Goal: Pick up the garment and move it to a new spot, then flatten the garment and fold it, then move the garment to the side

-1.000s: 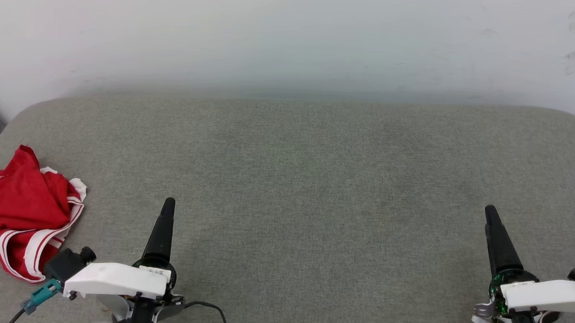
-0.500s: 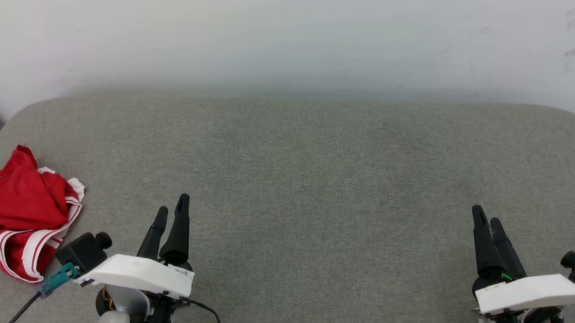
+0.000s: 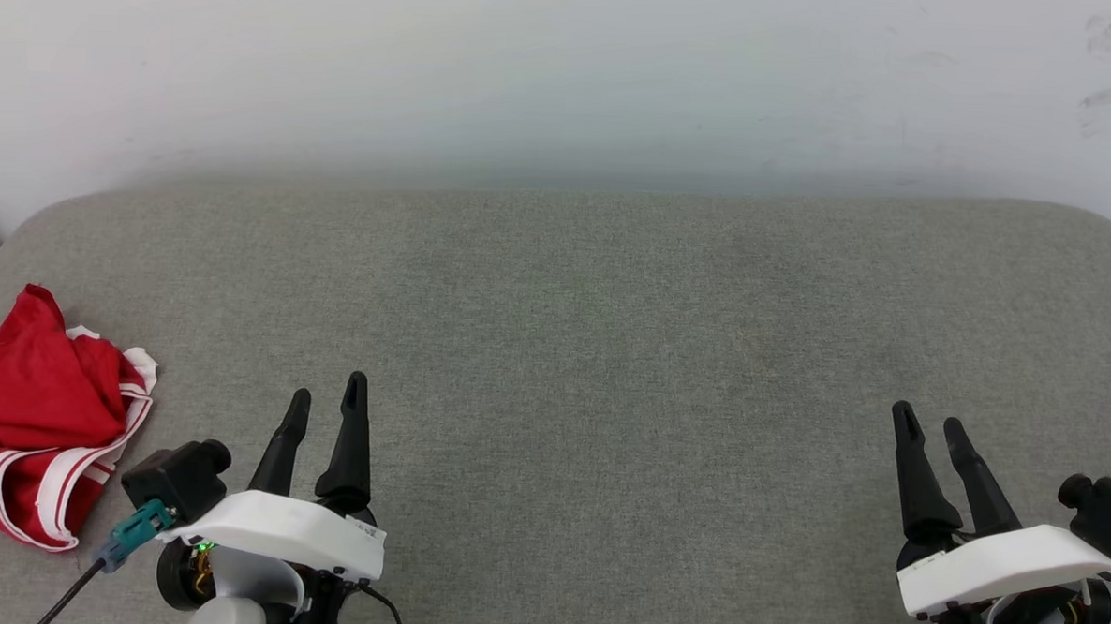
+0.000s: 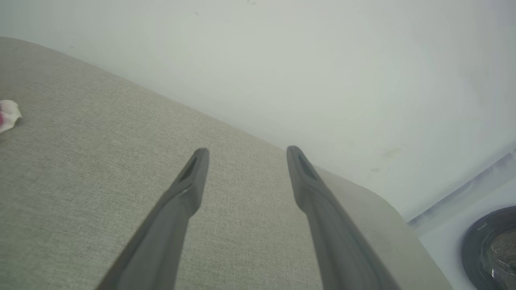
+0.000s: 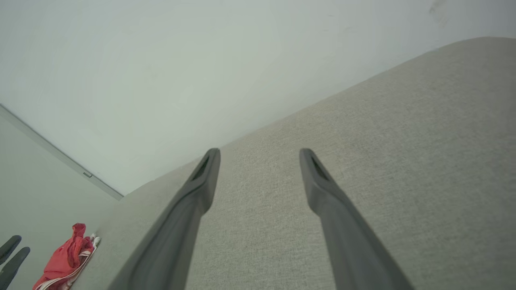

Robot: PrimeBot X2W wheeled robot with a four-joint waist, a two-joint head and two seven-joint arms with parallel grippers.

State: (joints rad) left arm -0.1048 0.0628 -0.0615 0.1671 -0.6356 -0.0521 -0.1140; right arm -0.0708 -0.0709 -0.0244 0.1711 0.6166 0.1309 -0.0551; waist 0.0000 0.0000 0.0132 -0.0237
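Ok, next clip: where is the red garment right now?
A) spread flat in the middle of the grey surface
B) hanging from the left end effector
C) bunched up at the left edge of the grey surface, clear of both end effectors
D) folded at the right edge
C: the garment sits crumpled at the left edge of the grey surface, apart from the open left end effector and far from the open right end effector.

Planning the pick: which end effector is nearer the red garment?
The left end effector: the garment lies just to its left; the right end effector is far across.
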